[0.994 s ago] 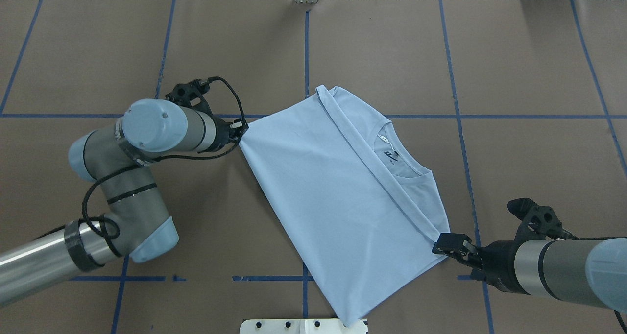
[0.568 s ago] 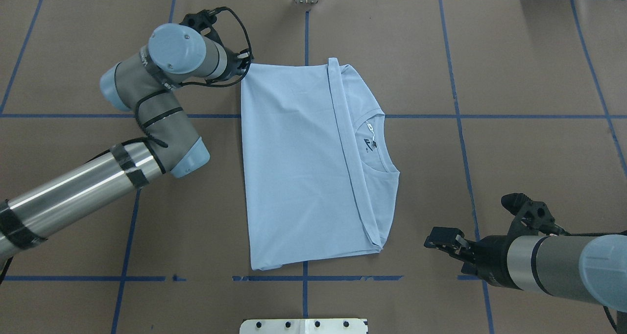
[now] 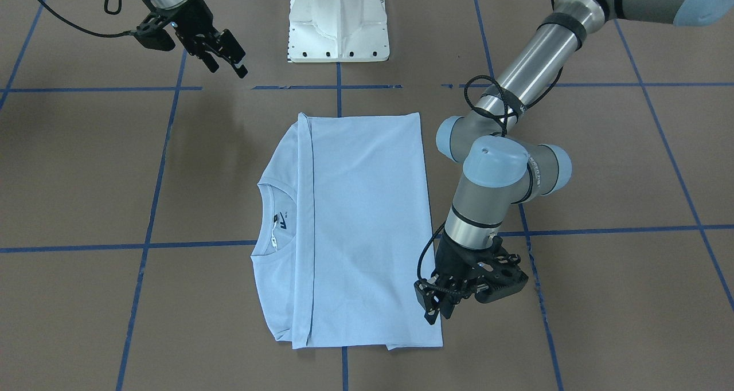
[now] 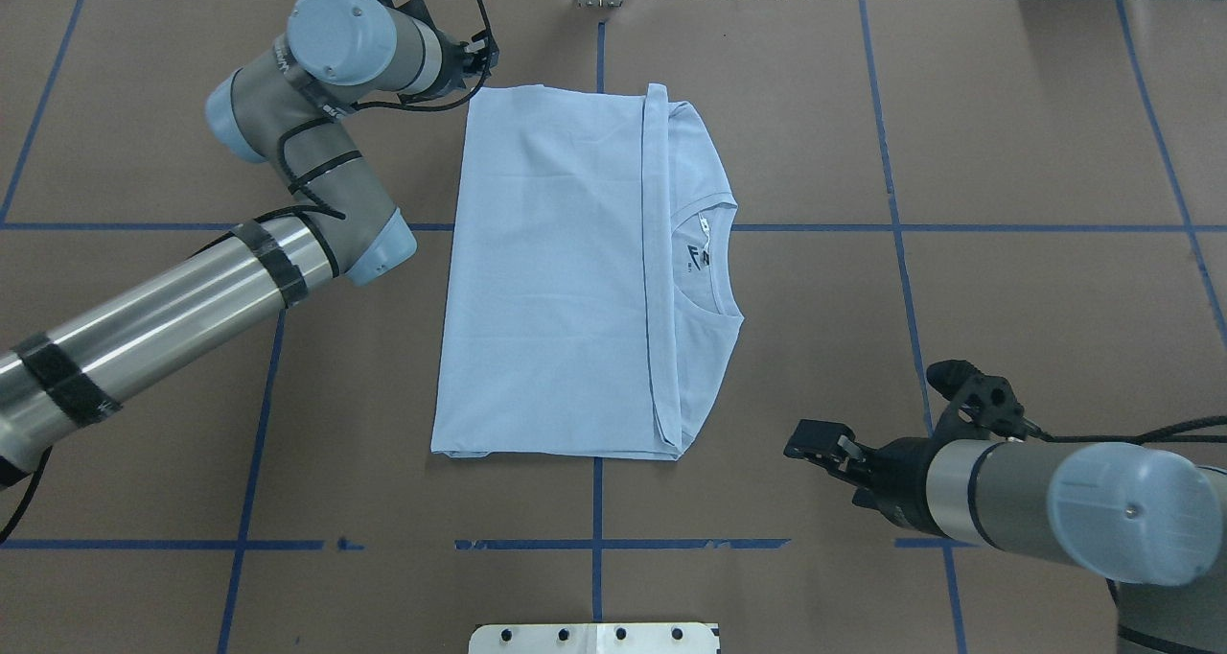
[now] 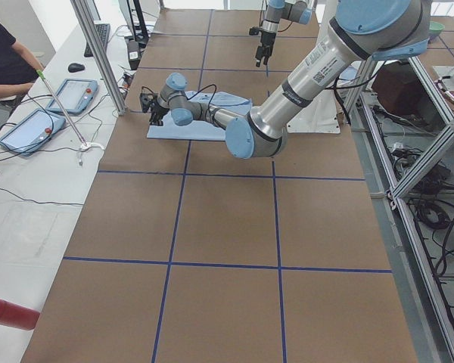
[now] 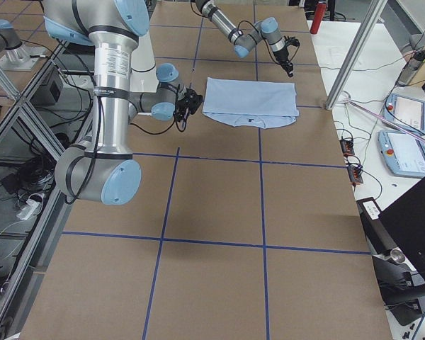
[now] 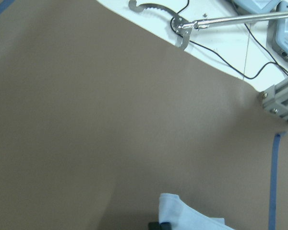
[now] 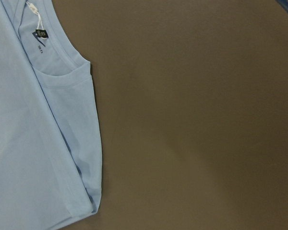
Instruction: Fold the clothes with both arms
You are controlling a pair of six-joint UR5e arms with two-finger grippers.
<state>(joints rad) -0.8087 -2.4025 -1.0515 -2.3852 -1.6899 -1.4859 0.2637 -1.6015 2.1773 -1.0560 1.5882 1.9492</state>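
Nearest the base: R gripper [image 3: 229,67], jaws clearly apart, holding nothing, hanging over the bare brown table [image 4: 1007,155], well clear of the cloth. Mid-table: T-shirt [image 4: 546,270], folded flat to a rectangle, long axis running near-to-far. Its collar [image 4: 714,261] and neck label [image 4: 698,254] point to the robot's R, w/ a folded panel covering the L part. Far L corner: L gripper [image 3: 437,316], one fingertip [image 7: 158,225] right at the cloth corner; apart or clamped, cannot tell.
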